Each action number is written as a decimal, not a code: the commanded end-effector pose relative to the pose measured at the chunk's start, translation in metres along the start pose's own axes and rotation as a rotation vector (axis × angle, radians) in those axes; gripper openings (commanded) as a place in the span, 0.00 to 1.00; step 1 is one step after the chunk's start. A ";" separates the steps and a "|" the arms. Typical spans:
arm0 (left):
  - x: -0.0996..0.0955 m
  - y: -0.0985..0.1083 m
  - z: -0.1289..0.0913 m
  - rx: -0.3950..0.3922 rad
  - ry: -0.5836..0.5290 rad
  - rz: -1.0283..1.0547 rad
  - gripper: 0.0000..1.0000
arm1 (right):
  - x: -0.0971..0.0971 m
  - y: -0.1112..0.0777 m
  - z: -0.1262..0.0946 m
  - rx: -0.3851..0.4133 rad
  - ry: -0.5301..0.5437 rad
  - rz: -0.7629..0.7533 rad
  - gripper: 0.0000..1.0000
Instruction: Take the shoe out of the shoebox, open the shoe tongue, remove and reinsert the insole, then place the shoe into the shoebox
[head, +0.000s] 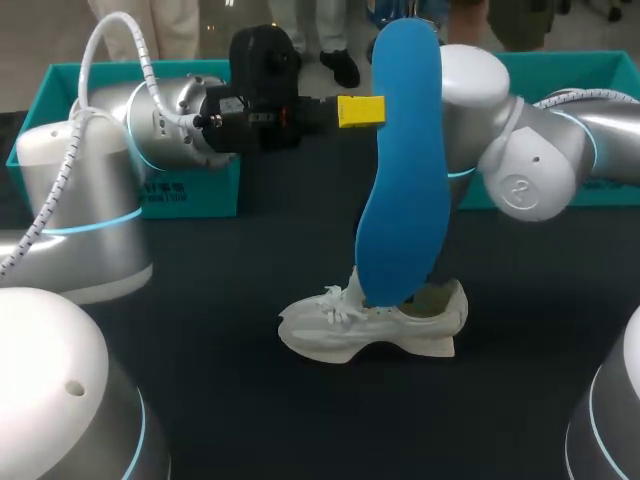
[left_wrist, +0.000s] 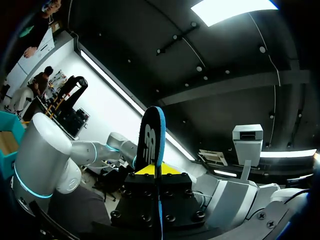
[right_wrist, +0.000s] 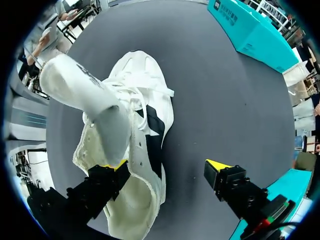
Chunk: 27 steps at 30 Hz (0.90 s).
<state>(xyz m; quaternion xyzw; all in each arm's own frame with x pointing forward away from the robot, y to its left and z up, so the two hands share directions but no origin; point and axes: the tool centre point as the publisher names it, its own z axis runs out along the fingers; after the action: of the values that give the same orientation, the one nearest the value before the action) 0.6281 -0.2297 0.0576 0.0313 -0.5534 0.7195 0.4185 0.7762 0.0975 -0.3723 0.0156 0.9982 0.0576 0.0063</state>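
Dark worktop (head: 250, 400): carries the shoe near its middle.
Teal shoebox (head: 190, 195): far edge, behind my left arm, well apart from the shoe.
White shoe (head: 375, 325): on its sole, tongue (right_wrist: 75, 85) lifted.
Blue insole (head: 405, 170): upright, lower end in the air well above the shoe.
Left gripper (head: 362, 111): fingers pinched on the insole's upper part.
Right gripper (right_wrist: 165, 167): fingers wide apart, one inside the collar, gripping nothing.
Advice: keep the insole aligned with the shoe's length and brace the collar, or the shoe may tip.

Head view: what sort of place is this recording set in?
Probably a robot test bench, not a shop: a dark table with teal boxes at its back, a lone shoe, and an insole held up by the left fingers.
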 end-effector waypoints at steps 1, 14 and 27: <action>0.000 0.000 0.000 0.002 0.000 0.001 0.00 | 0.002 -0.001 0.008 0.003 0.005 0.007 0.92; 0.000 0.000 0.000 0.002 0.000 0.001 0.00 | 0.011 -0.010 0.016 0.015 0.034 0.019 0.00; 0.000 0.000 0.000 0.002 0.000 0.001 0.00 | 0.020 -0.014 0.019 0.007 0.062 0.017 0.00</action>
<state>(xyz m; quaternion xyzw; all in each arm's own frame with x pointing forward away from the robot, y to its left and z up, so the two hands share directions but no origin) 0.6281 -0.2297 0.0576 0.0313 -0.5534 0.7195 0.4185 0.7570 0.0869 -0.3915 0.0219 0.9979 0.0548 -0.0257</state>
